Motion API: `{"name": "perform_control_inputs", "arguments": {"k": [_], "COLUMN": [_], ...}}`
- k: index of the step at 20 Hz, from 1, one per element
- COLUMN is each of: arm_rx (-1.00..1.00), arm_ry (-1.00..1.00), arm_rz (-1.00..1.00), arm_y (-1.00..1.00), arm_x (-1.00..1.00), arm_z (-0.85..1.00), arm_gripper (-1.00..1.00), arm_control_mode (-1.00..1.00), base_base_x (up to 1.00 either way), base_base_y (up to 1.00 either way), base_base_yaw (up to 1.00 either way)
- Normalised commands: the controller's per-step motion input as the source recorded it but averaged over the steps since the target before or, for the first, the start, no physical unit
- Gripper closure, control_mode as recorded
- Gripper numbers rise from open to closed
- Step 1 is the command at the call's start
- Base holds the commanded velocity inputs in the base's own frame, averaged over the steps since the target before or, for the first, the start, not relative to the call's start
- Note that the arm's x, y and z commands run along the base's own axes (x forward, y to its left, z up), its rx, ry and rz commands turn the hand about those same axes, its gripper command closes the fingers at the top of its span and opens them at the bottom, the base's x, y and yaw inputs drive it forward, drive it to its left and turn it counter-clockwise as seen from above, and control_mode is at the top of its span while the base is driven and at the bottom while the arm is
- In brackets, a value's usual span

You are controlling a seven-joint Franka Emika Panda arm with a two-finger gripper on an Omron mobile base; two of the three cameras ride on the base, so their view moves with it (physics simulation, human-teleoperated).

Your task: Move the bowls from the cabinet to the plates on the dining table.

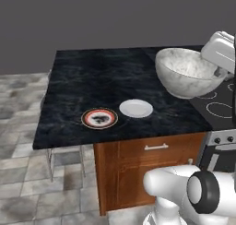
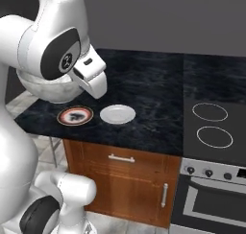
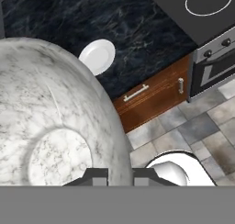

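Note:
My gripper [image 3: 120,176] is shut on the rim of the white-grey marbled bowl [image 3: 50,126], one finger inside and one outside. The bowl [image 1: 186,73] hangs tilted above the right part of the black marble dining table [image 1: 92,72], up and to the right of the plates. The white plate [image 1: 136,108] lies near the table's front edge, with the orange-red, dark-rimmed plate [image 1: 99,118] just left of it. In the right base view my arm covers most of the bowl [image 2: 48,90], which hovers beyond the orange-red plate [image 2: 75,116] and white plate [image 2: 117,114]. The cabinet is in view.
A black cooktop [image 2: 211,125] with white rings adjoins the table on the right, above an oven [image 2: 216,199]. Wooden drawers with short silver handles [image 1: 156,147] sit under the table's front. A stool's metal legs [image 1: 50,164] stand under the left overhang on the tiled floor.

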Motion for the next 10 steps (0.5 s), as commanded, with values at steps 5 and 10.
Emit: {"name": "perform_control_inputs", "arguments": {"k": [5,10], "arm_rx": [0.00,0.00], "arm_ry": [0.00,0.00], "arm_rz": [0.00,0.00], "arm_y": [0.00,0.00], "arm_x": [0.00,0.00], "arm_z": [0.00,0.00], "arm_gripper": [1.00,1.00], "arm_control_mode": [1.00,1.00], "base_base_x": [0.51,0.50], "base_base_y": [0.42,0.39], "base_base_yaw": [-0.09,-0.08]}}
